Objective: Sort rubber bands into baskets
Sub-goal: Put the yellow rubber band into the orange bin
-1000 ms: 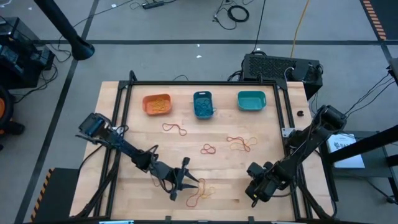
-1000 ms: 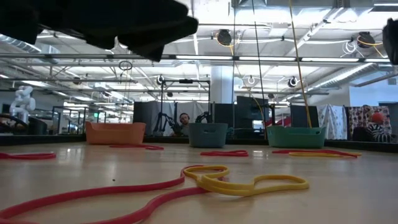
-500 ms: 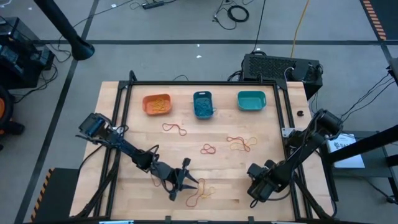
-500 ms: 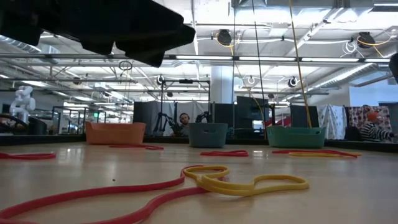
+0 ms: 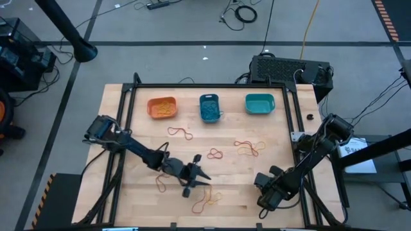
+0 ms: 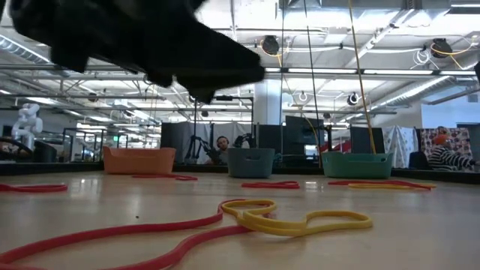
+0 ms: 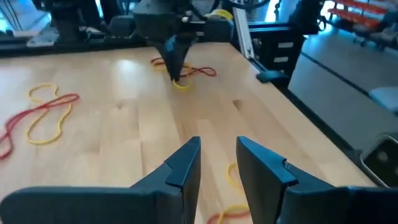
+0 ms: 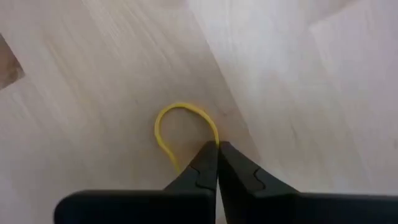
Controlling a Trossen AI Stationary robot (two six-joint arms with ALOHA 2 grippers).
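Note:
Three baskets stand in a row at the far side: orange, blue and teal. Loose rubber bands lie on the wood: red ones, a red and yellow bunch, and a yellow and red tangle near the front edge. My right gripper points down at the near right, shut on a small yellow rubber band. My left gripper hovers open over the near middle with nothing between its fingers. My right gripper pinches the yellow band's strand between its two fingertips, at one end of the loop. The fingers come from above, pointing down. The rest of the loop lies flat on the table.
A black metal frame runs along the table's far and side edges. A red band lies near the left arm. In the low view a yellow band and a long red one lie close in front. People sit in the room beyond.
My left gripper has swung toward the table's right and far side, staying above the wood, and has uncovered a red band under the arm. My right gripper has sunk a little toward the table at the near right.

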